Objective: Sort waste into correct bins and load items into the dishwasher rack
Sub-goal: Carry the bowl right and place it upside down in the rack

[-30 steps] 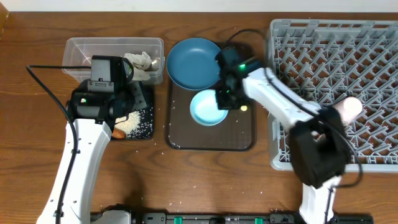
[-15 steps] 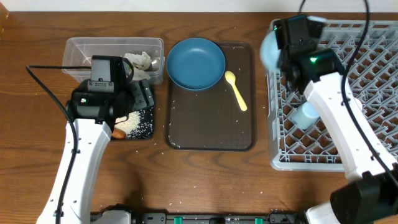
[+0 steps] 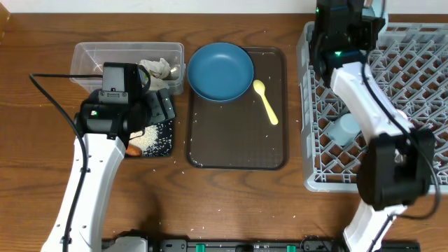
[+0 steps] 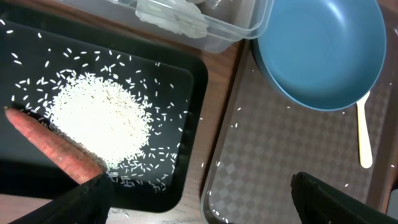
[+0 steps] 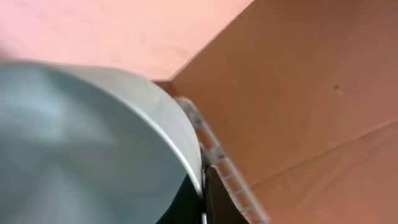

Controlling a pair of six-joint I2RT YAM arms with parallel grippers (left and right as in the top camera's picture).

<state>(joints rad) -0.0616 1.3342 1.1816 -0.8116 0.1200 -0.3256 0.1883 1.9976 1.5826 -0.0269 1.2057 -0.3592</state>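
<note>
Fingertips (image 4: 84,202) of the left gripper (image 4: 199,190) show as two dark tips at the bottom corners of the left wrist view. They are spread wide, with nothing between them. The gripper hangs above the seam where the shallow black tray (image 4: 186,81) meets the dark brown serving tray (image 4: 280,165).

On the black tray, just up and left of the left fingertip, a thin orange carrot piece (image 4: 53,149) lies at a slant. Its upper side touches a heaped mound of white rice (image 4: 99,121), and stray grains are scattered across the tray. Beyond the tray stands the clear plastic tub (image 4: 242,31), with crumpled white tissue (image 4: 171,15) inside.

To the right, a large dark blue bowl (image 4: 320,50) sits upright at the far end of the serving tray. A yellow spoon (image 4: 362,134) lies flat beside it.

The right gripper (image 3: 348,12) reaches over the far left corner of the light grey dishwasher rack (image 3: 413,84). In the right wrist view a small light blue bowl (image 5: 81,143) fills the lower left. It is pale and smooth, with its curved rim against a dark sliver at the bottom edge. The fingers are hidden, so it cannot be told how far they are closed. A light blue cup (image 3: 343,129) rests in the rack, nearer the front.
</note>
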